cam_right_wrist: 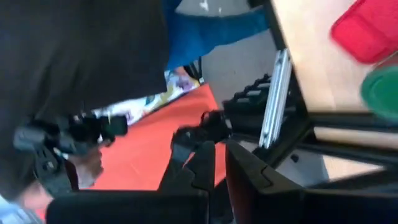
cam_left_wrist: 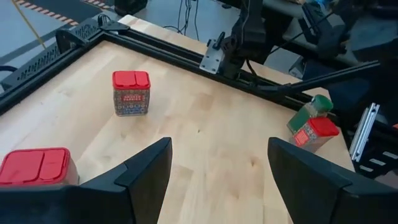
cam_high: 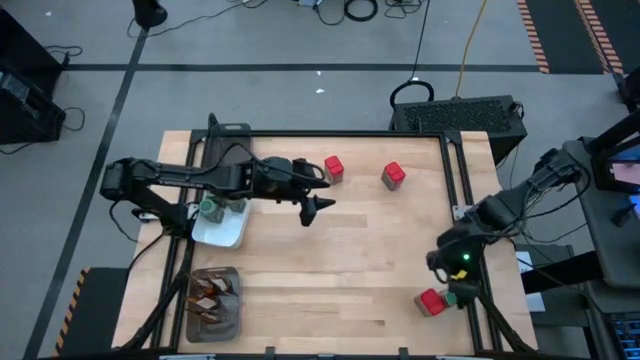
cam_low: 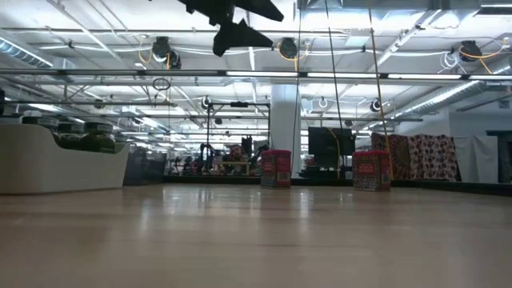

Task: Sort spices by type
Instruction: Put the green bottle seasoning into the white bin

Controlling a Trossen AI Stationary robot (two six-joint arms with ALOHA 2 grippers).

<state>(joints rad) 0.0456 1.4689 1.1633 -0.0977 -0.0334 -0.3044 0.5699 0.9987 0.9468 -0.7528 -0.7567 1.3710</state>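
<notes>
Two red boxes (cam_high: 334,168) (cam_high: 393,177) stand on the table's far middle; the left wrist view shows them too (cam_left_wrist: 34,167) (cam_left_wrist: 131,93). My left gripper (cam_high: 312,205) (cam_left_wrist: 217,168) hovers open above the table just near of them, holding nothing. Green-lidded jars (cam_high: 210,210) sit in the white dish (cam_high: 225,235). Brown sachets (cam_high: 213,292) lie in the grey mesh tray (cam_high: 225,325). A third red box (cam_high: 432,302) stands at the near right with a green-lidded jar (cam_left_wrist: 318,104) against it. My right gripper (cam_right_wrist: 222,167) hangs shut above them.
A black frame (cam_high: 455,170) runs along the table's far and right edges. The dish and tray take up the left side. Bare wood (cam_high: 340,270) lies across the middle and near part of the table. Beyond the right edge are red and blue surfaces (cam_right_wrist: 143,149).
</notes>
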